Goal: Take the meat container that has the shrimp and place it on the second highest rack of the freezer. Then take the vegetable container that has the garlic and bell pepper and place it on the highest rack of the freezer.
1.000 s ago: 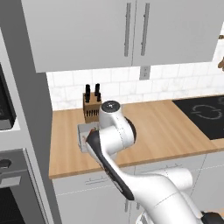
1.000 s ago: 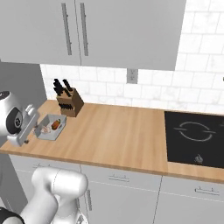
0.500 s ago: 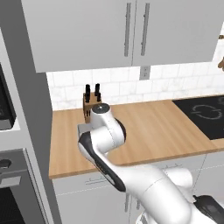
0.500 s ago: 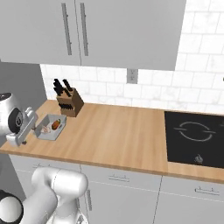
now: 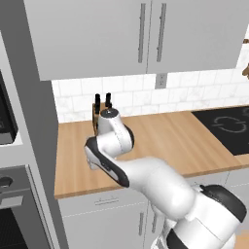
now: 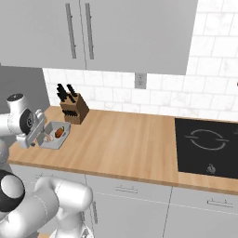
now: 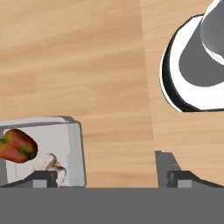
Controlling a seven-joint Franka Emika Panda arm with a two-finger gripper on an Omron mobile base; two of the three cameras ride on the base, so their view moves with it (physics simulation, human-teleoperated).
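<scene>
A: Where do we see the vegetable tray (image 6: 54, 137)?

B: We see it on the wooden counter (image 6: 125, 148), just in front of the knife block (image 6: 73, 107), near the counter's left end. In the right base view the red bell pepper (image 6: 59, 133) lies in it, with the pale garlic (image 6: 48, 138) just beside it.

A: And the gripper (image 7: 109, 175)?

B: We see its jaws spread wide, holding nothing. In the hand view one fingertip (image 7: 43, 178) sits over the tray's corner (image 7: 74, 153), close to the garlic (image 7: 49, 164); the other (image 7: 175, 175) is over bare wood.

A: Is it touching the tray?

B: We cannot tell. In the hand view the bell pepper (image 7: 16, 145) lies at the tray's left, touching the garlic.
</scene>
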